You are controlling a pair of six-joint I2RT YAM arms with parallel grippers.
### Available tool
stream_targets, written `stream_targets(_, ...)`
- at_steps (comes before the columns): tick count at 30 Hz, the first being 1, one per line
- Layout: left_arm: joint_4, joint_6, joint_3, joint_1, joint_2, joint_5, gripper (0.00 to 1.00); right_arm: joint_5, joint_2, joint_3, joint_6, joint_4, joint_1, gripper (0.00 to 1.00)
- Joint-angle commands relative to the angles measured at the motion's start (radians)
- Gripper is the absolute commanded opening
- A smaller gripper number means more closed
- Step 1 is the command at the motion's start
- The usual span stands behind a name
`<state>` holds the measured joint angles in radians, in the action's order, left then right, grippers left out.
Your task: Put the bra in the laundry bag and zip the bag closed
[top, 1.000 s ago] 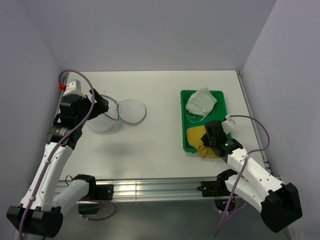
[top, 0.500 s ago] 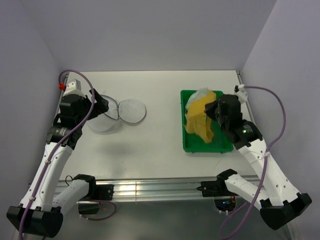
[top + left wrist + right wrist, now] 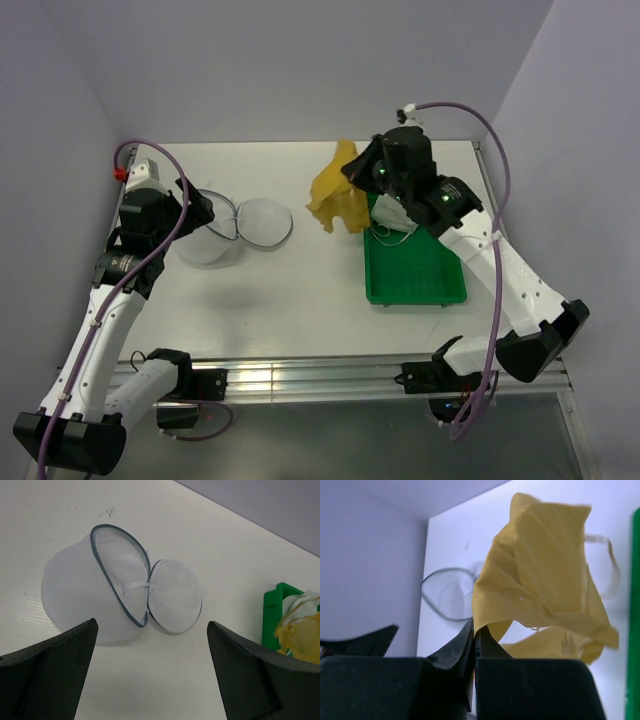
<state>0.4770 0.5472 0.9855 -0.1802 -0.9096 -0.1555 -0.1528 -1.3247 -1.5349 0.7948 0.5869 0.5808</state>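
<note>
Right gripper is pinching shut on a fold of the mustard-yellow bra, which is hanging in the air from its fingertips. The fabric is draping in soft, limp folds with a thin strap trailing, so it is probably light, floppy and apt to snag; a pinch on a cup edge looks safest. Under this gripper, a pale garment is lying in a green plastic tray. Left gripper is standing wide open. Just ahead of it, the laundry bag, a round white mesh pouch with a dark zipper rim, is lying unzipped.
</note>
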Motion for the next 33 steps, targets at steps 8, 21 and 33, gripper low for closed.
stream_targets(8,-0.017,0.011,0.021,-0.002,0.005,-0.032,0.99,0.018,-0.039,0.045,-0.002,-0.140,0.157,0.00)
stream_targets(21,-0.018,0.011,0.016,-0.002,-0.006,-0.018,0.99,0.171,-0.097,0.395,0.116,-0.375,0.162,0.00)
stream_targets(33,-0.025,0.011,0.015,-0.002,-0.018,0.008,0.99,0.050,-0.177,0.596,0.117,-0.343,0.218,0.61)
